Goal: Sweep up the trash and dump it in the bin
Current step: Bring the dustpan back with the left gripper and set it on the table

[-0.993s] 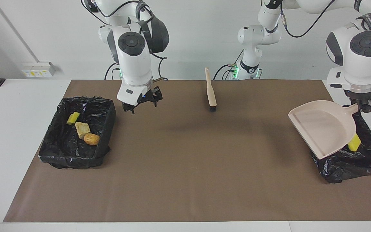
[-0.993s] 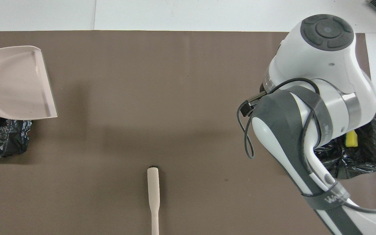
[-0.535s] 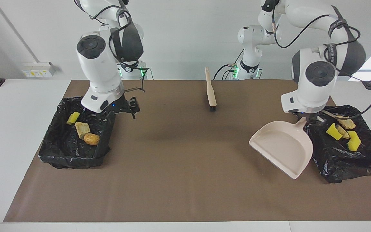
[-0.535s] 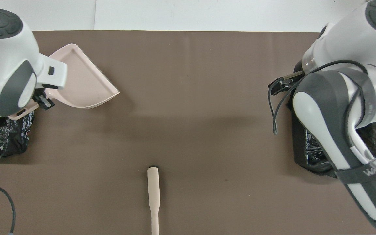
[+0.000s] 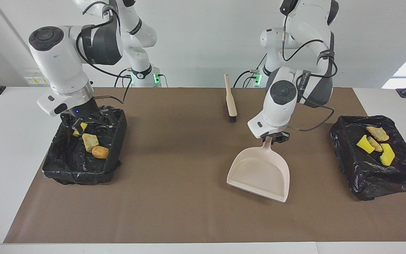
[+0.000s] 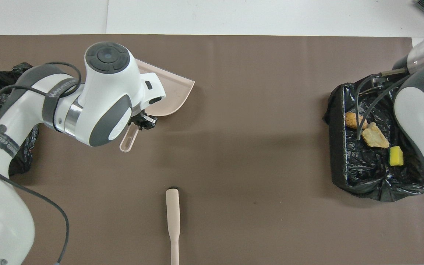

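My left gripper (image 5: 275, 138) is shut on the handle of the beige dustpan (image 5: 259, 173), which is empty and hangs low over the middle of the mat, its lip pointing away from the robots. A black-lined bin (image 5: 375, 180) at the left arm's end holds trash (image 5: 367, 144): yellow sponge chunks and beige lumps. At the right arm's end, a second bin (image 5: 79, 174) holds a yellow sponge (image 5: 79, 129), a beige lump (image 5: 90, 141) and an orange-brown lump (image 5: 100, 152). My right gripper (image 5: 86, 122) hangs open over that bin's end farthest from the robots.
The beige brush (image 5: 230, 100) with black bristles lies on the brown mat (image 5: 189, 211) near the robots, midway between the arms. In the overhead view the left arm covers much of the dustpan (image 6: 173, 92).
The left arm has carried the empty dustpan from over its bin toward the mat's middle and lowered it. The right arm has swung over to its own bin.
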